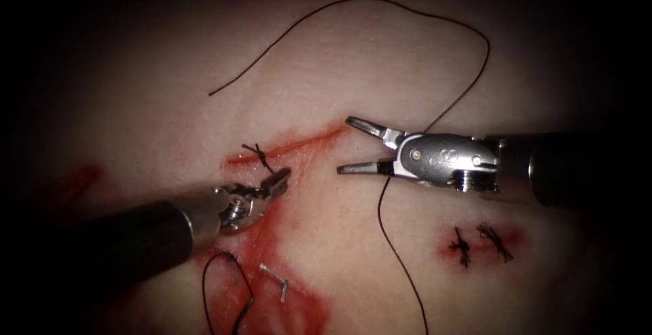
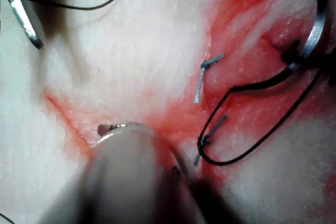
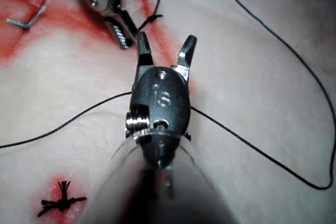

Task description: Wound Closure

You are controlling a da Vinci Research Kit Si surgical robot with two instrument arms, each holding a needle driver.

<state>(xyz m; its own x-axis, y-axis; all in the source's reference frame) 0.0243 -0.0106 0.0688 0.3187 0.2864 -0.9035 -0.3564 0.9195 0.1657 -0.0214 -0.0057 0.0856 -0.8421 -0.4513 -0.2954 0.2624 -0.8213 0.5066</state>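
Endoscope view: the left arm's slim silver wristed needle driver (image 1: 280, 180) comes up from the lower left. Its tip sits just below the thin red slanting cut (image 1: 299, 145) in the pale pork-belly tissue (image 1: 380, 70).
Left jaws: pressed together. The tip is touching or just beside the tail of the small black tied knot (image 1: 260, 153) on the cut, and I cannot tell whether they pinch that tail.
Right tool: the right arm's chunky silver needle driver (image 1: 343, 145) comes in level from the right, off the right-hand end of the cut.
Right jaws: spread wide, pointing left, nothing between them.
Thread: the long thin black suture thread (image 1: 407, 12) arcs over the tissue above the cut, passes under the right tool and trails away below it. Neither tool grips this run.
Needle: the curved silver steel needle (image 2: 316, 27) shows in the left wrist view, held by neither tool. It lies in the smeared red fluid (image 1: 299, 311) with thread at one end. It looks to rest on the surface, though I cannot see its point.
Key relation: a dark loop of thread (image 1: 207, 287) lies below the left tool's shaft, left of and below the cut. That puts the needle's patch behind the left jaws and well apart from the right ones.
Nearer arm: the left, by my reading.
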